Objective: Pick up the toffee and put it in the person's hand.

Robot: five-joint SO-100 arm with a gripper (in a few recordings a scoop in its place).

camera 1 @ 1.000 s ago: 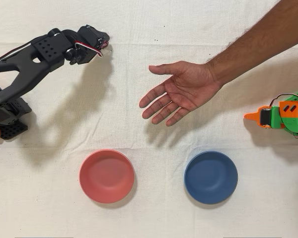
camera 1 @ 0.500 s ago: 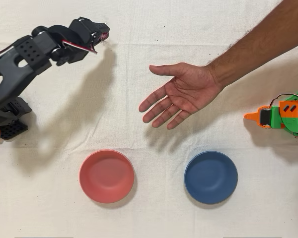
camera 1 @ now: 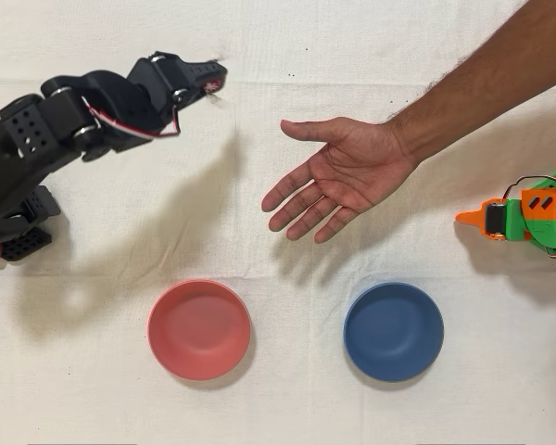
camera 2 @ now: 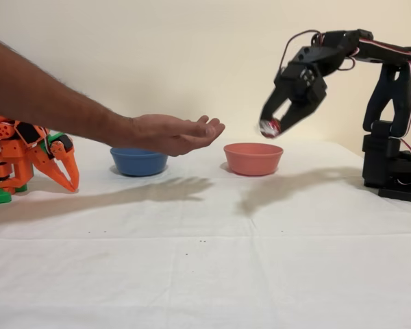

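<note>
My black gripper (camera 1: 215, 80) (camera 2: 270, 127) hangs high above the table, shut on the toffee (camera 2: 268, 127), a small dark red sweet pinched between the fingertips; from overhead the toffee (camera 1: 217, 83) peeks out at the tip. The person's hand (camera 1: 338, 176) (camera 2: 175, 133) is held open, palm up, above the table's middle. In the overhead view the gripper is left of the hand and a little farther back, with a clear gap between them. In the fixed view it is right of the fingertips, at about the same height.
A pink bowl (camera 1: 199, 329) (camera 2: 253, 158) and a blue bowl (camera 1: 393, 331) (camera 2: 138, 161) sit on the white cloth (camera 1: 287, 399). The idle orange arm (camera 1: 528, 218) (camera 2: 27, 154) rests at the overhead view's right edge. The person's forearm (camera 1: 482, 79) crosses the upper right.
My arm has lifted the toffee and carried it slightly toward the hand, rightward in the overhead view. The hand has barely shifted.
</note>
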